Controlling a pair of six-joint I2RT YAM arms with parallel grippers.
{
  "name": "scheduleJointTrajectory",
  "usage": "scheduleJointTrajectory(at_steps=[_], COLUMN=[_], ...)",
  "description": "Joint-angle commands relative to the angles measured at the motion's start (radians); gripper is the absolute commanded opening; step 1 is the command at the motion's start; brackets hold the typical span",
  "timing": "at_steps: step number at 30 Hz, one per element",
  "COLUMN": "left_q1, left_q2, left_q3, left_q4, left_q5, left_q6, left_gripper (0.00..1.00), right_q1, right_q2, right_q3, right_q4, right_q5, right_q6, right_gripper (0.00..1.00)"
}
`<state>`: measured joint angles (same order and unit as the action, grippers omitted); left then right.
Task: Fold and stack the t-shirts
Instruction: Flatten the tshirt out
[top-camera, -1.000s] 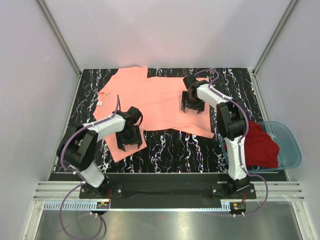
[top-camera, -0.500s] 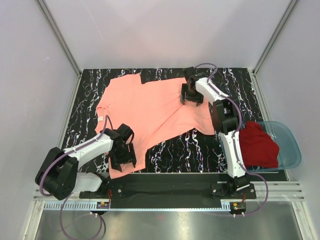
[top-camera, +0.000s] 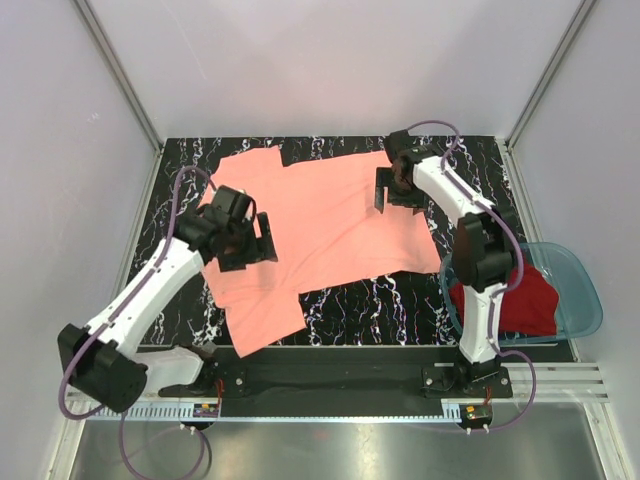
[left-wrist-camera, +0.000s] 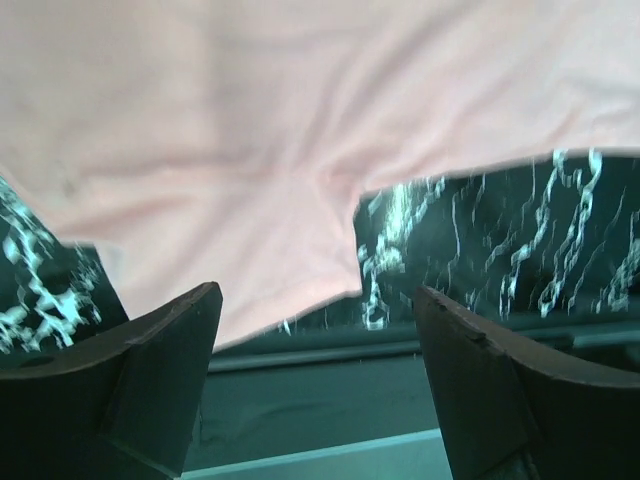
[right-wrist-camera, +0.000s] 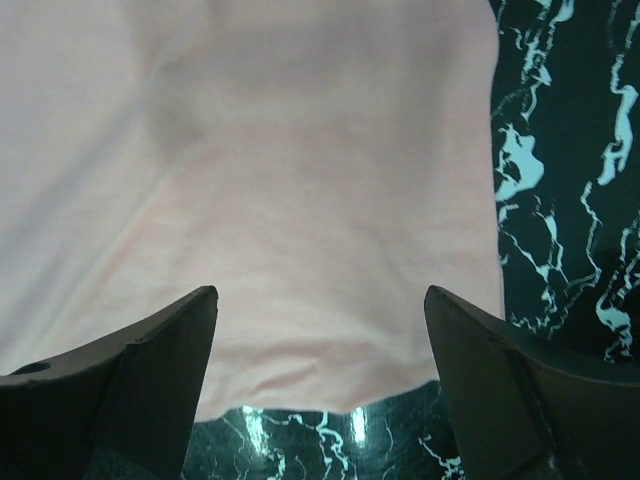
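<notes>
The salmon-pink t-shirt (top-camera: 320, 215) lies spread over the black marbled table (top-camera: 370, 300), one part reaching toward the near-left edge. My left gripper (top-camera: 245, 240) hovers over the shirt's left side, open and empty. In the left wrist view the shirt (left-wrist-camera: 250, 150) lies beyond the open gripper (left-wrist-camera: 315, 295). My right gripper (top-camera: 395, 190) is over the shirt's far right part, open and empty. The right wrist view shows a shirt edge (right-wrist-camera: 300, 150) between the spread fingers of the gripper (right-wrist-camera: 320, 292). The dark red t-shirt (top-camera: 520, 290) lies bunched in the basin.
A translucent blue plastic basin (top-camera: 585, 290) sits at the table's right edge beside the right arm's base. White walls enclose the table on three sides. A metal rail runs along the near edge.
My left gripper has moved from the near-left corner back toward the shirt's left-middle, and the cloth there now lies flat. My right gripper has shifted slightly right.
</notes>
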<state>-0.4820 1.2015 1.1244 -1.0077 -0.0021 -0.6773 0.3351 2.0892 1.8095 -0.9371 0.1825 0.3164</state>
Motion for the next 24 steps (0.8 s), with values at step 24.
scheduleJointTrajectory(at_steps=[24], left_q1=[0.602], left_q2=[0.869], left_q3=[0.387], left_q4=[0.190], left_q5=[0.014], left_q6=[0.271], left_gripper=[0.80], right_q1=[0.024], right_q2=[-0.172], right_q3=[-0.444], right_q4=[0.155], right_q5=[-0.155], right_q6=[0.027], right_gripper=[0.65])
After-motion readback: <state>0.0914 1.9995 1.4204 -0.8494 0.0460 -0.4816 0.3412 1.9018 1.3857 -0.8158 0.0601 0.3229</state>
